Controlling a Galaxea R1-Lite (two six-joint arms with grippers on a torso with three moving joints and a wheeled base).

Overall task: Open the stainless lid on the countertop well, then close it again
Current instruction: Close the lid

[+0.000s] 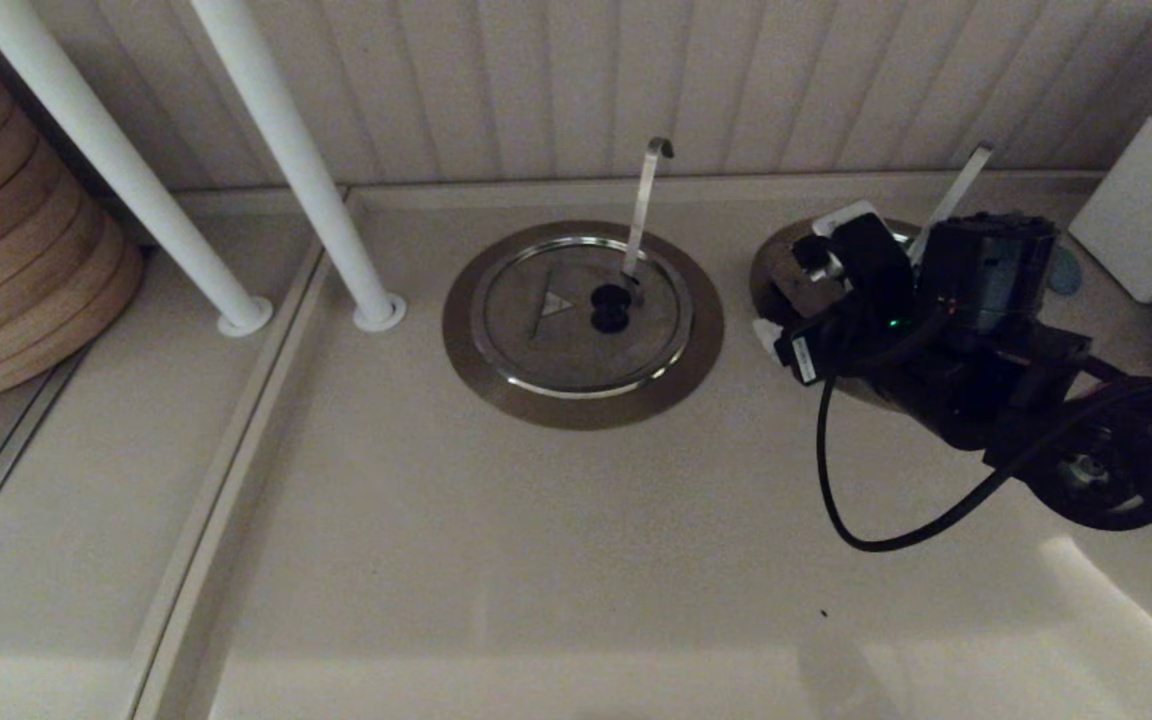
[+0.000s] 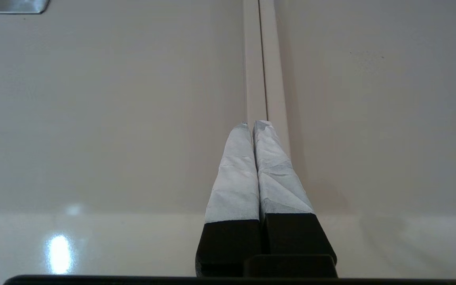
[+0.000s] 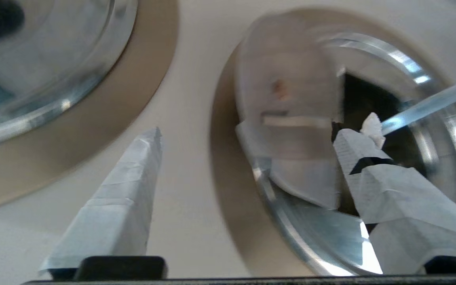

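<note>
Wells two, lids two; right gripper [image 3: 251, 134] spread over stainless lid [image 3: 291, 118], left gripper [image 2: 255, 124] clenched.

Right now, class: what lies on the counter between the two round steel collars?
Only bare countertop; the head view shows it between the closed twin lid's collar and the open well's collar.

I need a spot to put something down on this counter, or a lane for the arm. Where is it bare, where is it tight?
Bare: the broad near counter in front of the twin lid, and the strip between its collar and the white posts. Tight: the right, where the right gripper, open, sits over the countertop well with the stainless lid shifted, white containers beyond.
</note>
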